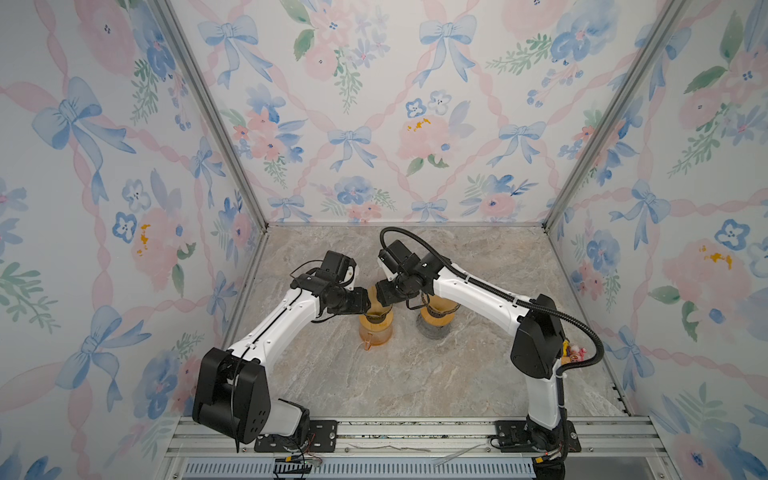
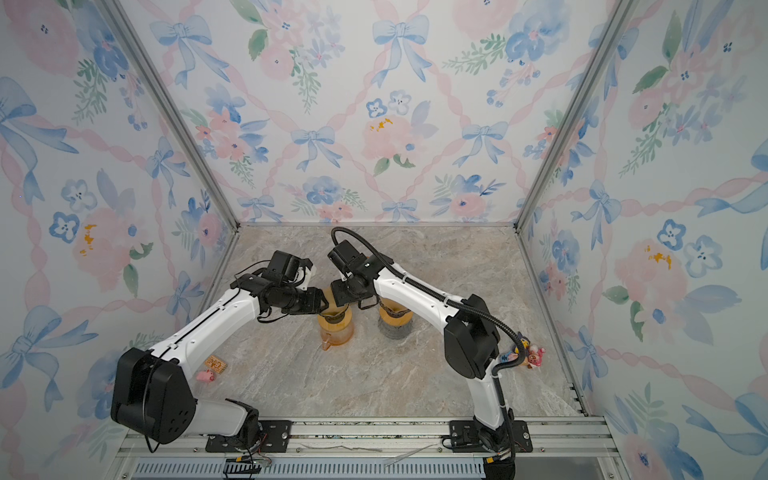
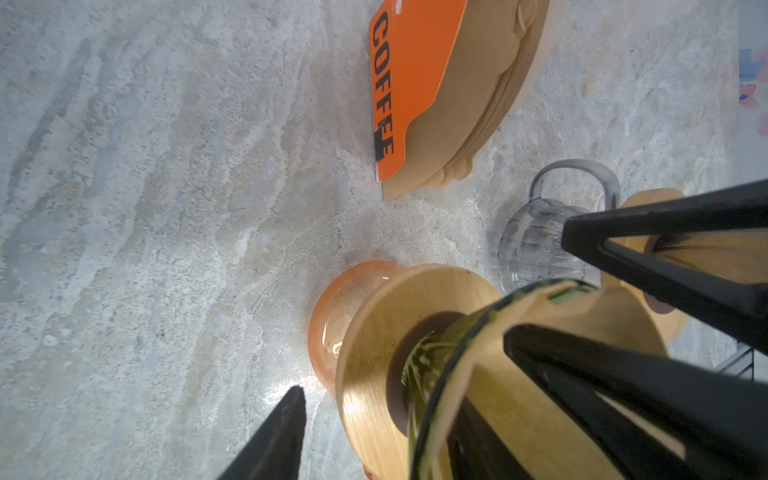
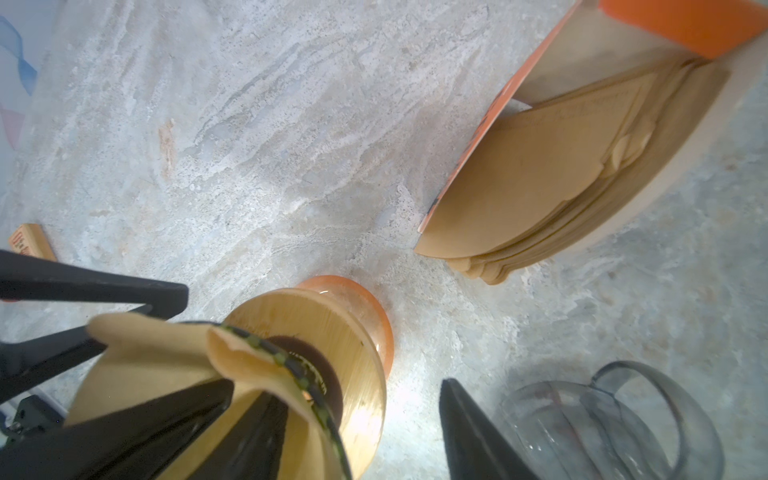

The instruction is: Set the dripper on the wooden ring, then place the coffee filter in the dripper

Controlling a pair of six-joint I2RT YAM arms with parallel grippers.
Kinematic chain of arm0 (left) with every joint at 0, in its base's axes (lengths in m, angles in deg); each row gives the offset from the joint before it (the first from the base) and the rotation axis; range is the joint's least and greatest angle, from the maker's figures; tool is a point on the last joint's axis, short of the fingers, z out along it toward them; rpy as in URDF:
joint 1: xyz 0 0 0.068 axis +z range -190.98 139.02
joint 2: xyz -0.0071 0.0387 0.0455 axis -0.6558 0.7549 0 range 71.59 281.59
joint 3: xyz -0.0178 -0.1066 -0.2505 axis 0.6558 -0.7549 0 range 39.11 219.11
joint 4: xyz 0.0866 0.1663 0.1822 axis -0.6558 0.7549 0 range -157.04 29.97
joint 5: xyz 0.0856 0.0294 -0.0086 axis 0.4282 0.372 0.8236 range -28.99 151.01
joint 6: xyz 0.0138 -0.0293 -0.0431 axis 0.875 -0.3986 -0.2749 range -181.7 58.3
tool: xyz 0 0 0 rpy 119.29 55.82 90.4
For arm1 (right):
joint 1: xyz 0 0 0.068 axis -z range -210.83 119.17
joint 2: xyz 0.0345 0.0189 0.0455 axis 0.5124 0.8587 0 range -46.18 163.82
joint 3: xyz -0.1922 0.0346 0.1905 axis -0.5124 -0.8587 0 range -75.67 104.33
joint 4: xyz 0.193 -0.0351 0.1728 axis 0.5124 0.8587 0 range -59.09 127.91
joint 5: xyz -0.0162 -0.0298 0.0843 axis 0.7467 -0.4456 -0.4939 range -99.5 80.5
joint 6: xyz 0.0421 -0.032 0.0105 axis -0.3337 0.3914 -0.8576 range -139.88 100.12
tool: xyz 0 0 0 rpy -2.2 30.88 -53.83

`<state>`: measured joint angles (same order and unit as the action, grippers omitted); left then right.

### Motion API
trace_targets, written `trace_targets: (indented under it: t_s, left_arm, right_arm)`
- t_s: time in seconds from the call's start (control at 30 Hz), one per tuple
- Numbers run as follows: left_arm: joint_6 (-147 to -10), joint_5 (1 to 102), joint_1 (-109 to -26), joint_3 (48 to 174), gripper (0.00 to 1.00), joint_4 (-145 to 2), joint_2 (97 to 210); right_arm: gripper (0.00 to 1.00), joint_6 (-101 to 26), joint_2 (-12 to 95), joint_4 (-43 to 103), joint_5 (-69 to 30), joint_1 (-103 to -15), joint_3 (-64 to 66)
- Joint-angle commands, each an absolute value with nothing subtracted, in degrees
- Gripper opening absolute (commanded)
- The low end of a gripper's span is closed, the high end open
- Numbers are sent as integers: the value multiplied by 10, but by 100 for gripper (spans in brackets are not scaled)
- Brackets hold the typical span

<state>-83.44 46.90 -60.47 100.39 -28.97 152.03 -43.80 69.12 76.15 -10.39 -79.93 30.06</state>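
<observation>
The brown paper coffee filter (image 3: 519, 307) (image 4: 153, 353) stands opened in the green glass dripper (image 3: 436, 374) (image 4: 299, 374). That dripper has a wooden collar (image 3: 374, 353) and sits on an orange carafe (image 1: 376, 334) (image 2: 336, 334) mid-table. My left gripper (image 3: 403, 361) (image 1: 365, 303) is open, one finger inside the filter and the other outside over the table. My right gripper (image 4: 338, 382) (image 1: 380, 293) is open the same way from the opposite side. In both top views the two grippers partly hide the filter.
A second wooden-collared dripper on a grey glass carafe (image 1: 432, 330) (image 4: 602, 415) stands close to the right. A stack of filters with an orange COFFEE card (image 3: 415, 83) (image 4: 540, 166) lies behind. A small wooden block (image 2: 216, 363) and toy figures (image 2: 525, 353) sit near the side walls.
</observation>
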Motion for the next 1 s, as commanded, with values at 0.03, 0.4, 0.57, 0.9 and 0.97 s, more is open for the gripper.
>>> trace_targets:
  t_s: [0.03,0.4,0.57,0.9,0.97]
  left_arm:
    - [-842,469,-606,1014,56,-277,1526]
    - [-842,470,-607,1009,56,-277,1521]
    - [-842,470,-606,1011,56,-277,1522]
    - [-841,471,-606,1011,56,-278,1523]
    - [-841,470,-606,1011,56,-278,1523]
  right_arm:
    - [61,-439,677,756,-118,-794,304]
    - [61,-444,714,780,-92,-792,331]
    - [61,-440,716,785,-78,-792,335]
    - [60,-432,664,742,-117,-797,295]
    - [61,-435,652,740,-126,-797,286]
